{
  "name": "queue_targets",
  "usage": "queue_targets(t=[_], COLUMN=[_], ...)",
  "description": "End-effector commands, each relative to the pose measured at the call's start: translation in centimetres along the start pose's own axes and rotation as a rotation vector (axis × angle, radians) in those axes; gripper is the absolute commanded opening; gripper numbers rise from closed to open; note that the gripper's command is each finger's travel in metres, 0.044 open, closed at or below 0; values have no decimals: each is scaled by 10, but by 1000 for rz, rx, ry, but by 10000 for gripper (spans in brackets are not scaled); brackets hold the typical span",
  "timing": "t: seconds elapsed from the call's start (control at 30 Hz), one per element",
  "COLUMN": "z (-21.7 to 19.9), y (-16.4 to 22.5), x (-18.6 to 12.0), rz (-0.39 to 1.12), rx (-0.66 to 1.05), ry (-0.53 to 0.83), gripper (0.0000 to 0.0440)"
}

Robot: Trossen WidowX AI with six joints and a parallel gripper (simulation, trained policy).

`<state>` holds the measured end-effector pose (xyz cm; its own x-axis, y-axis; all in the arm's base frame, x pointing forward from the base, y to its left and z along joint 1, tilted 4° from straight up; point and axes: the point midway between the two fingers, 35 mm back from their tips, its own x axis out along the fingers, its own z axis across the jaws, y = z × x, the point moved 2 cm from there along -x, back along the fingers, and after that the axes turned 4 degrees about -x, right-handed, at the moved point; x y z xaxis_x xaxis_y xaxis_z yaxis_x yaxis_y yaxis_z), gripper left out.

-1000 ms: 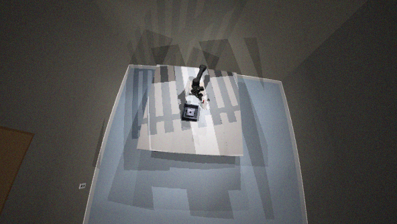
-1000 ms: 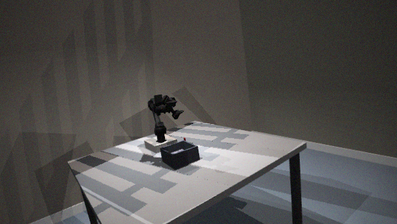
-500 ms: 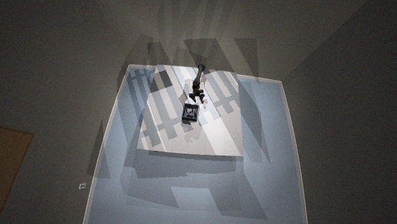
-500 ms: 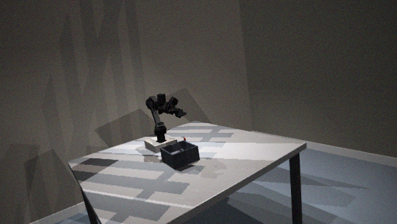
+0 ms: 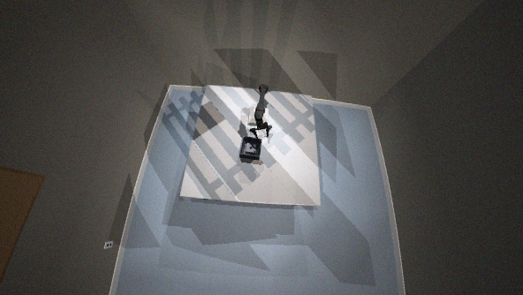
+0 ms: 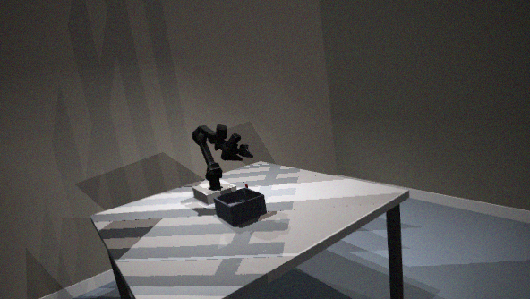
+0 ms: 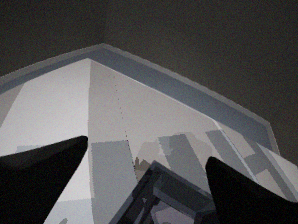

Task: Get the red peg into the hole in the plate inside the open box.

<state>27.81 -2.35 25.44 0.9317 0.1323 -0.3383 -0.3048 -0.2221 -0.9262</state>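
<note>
From my seat, the top view shows the arm (image 5: 261, 103) (image 6: 207, 154) reaching from 12 o'clock toward 6 over the pale table (image 5: 283, 185) (image 6: 331, 197) (image 7: 107, 105). Its hand (image 5: 262, 136) (image 6: 247, 158) (image 7: 148, 153) has its two fingers spread wide, with nothing held between them. The dark open box (image 5: 250, 157) (image 6: 246, 212) (image 7: 180, 189) sits near the hand, toward 7 o'clock of it. I can see something pale inside the box, but I can't make out the hole. I can't pick out the red peg from here.

In the exterior view, I see the arm standing on a white block (image 6: 201, 195), with the hand raised well above the table and angled toward 4 o'clock. The box rests on the table toward 5 o'clock of the block. A small bit of the red peg (image 6: 246, 185) shows at the box's far rim, toward 12 o'clock; its lower part is too small or hidden for me to judge.

In the wrist view, I have one dark fingertip at 9 o'clock and the other at 4, well apart. A corner of the box shows between them, toward 6 o'clock.

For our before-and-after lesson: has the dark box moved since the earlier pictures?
No, the dark box stays put beside the white base.
</note>
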Motion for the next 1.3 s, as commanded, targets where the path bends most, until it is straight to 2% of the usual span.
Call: queue_targets(t=[0.0, 0.37, 0.7, 1.0, 1.27], z=[4, 27, 54, 82, 109], y=[4, 28, 52, 72, 89], x=[3, 11, 9, 0, -12], rz=[59, 308, 563, 804, 1013], rx=[82, 363, 587, 752, 856], ry=[-9, -33, 1, 96, 242], gripper=[440, 440, 440, 440, 440])
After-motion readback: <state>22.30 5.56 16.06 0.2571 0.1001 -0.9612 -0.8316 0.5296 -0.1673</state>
